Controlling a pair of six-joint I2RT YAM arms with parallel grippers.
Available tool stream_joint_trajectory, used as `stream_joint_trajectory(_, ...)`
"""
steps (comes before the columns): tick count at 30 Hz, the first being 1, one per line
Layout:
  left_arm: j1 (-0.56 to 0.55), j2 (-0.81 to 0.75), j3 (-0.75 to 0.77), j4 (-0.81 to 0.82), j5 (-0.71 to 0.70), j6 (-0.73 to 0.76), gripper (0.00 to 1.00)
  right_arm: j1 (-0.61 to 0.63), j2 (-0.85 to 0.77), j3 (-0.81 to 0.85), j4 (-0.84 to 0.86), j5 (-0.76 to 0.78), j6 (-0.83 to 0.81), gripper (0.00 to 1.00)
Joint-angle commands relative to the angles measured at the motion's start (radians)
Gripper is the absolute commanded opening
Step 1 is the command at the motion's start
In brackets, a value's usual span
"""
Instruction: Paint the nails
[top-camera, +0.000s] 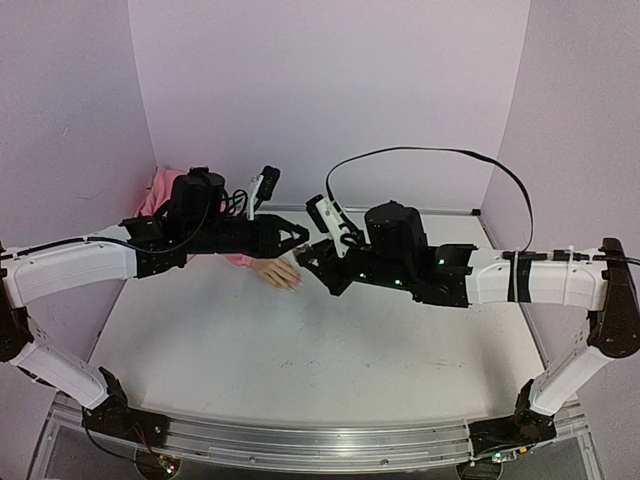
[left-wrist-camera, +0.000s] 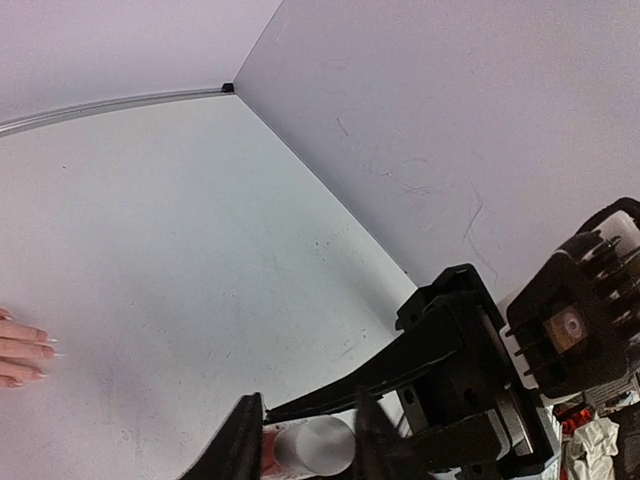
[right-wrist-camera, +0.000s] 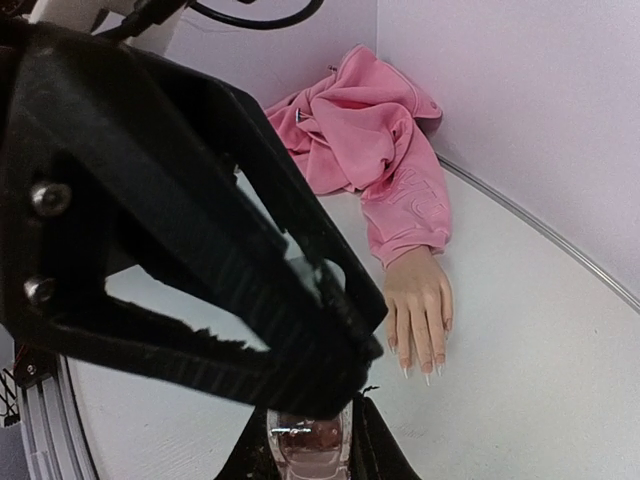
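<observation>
Opening the bottle looks like the step in hand; no paint has gone on anything yet. Both arms meet over the middle of the worktop (top-camera: 300, 370). Left claw (left-wrist-camera: 310, 442) is pinched on the white cap (left-wrist-camera: 320, 445) of the polish bottle (right-wrist-camera: 308, 445). Right claw (right-wrist-camera: 310, 440) is pinched on the pinkish glass body from the other side. So 2 claws, 1 bottle, seemingly held off the surface. Cannot tell if the cap is loosened, since fingers hide the joint.

Nails (right-wrist-camera: 427, 378) are on the mannequin hand (right-wrist-camera: 420, 305), which lies palm down on the worktop close by the 2 claws, fingertips toward the near side. Pink sleeve (right-wrist-camera: 390, 170) bunches behind it into the back corner. Nails look pale and unpainted, as far as this resolution shows.

Next move, my read:
- Counter-rotate the cap against the body.
- Pull apart straight along the bottle axis, so the brush presumably under the cap clears the neck without dripping.
- Keep the body mouth-up once open.
- Bring the cap-holding claw down a short way to the nearest fingertip.
- Nothing visible pins the hand, so use light contact only or it likely slides.
</observation>
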Motion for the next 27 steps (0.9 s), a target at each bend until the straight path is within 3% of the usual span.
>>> stream_joint_trajectory(1, -0.012, -0.002, 0.061, 0.030, -0.022, 0.037, 0.19, 0.007, 0.004, 0.057, 0.036, 0.044, -0.013, 0.00)
stream_joint_trajectory(5, -0.016, 0.004, 0.063, 0.030, 0.017, 0.064, 0.10, 0.007, 0.001, 0.066, 0.038, 0.039, -0.006, 0.00)
stream_joint_trajectory(9, -0.018, 0.018, 0.068, 0.031, 0.159, 0.132, 0.01, 0.002, -0.034, 0.054, 0.059, -0.102, -0.024, 0.00)
stream_joint_trajectory(12, -0.018, 0.018, 0.077, 0.031, 0.342, 0.214, 0.00, -0.037, -0.063, 0.046, 0.063, -0.422, -0.044, 0.00)
stream_joint_trajectory(16, -0.021, -0.008, 0.094, 0.037, 0.719, 0.342, 0.00, -0.087, -0.098, 0.000, 0.135, -1.051, -0.082, 0.00)
stream_joint_trajectory(19, -0.021, -0.040, 0.095, 0.038, 0.905, 0.411, 0.00, -0.090, -0.078, 0.010, 0.172, -1.259, -0.020, 0.00)
stream_joint_trajectory(22, -0.027, -0.060, 0.093, 0.038, 0.987, 0.452, 0.00, -0.089, -0.073, 0.002, 0.199, -1.298, 0.010, 0.00)
stream_joint_trajectory(27, -0.033, -0.063, 0.100, 0.039, 0.992, 0.439, 0.00, -0.090, -0.102, -0.025, 0.220, -1.244, 0.018, 0.00)
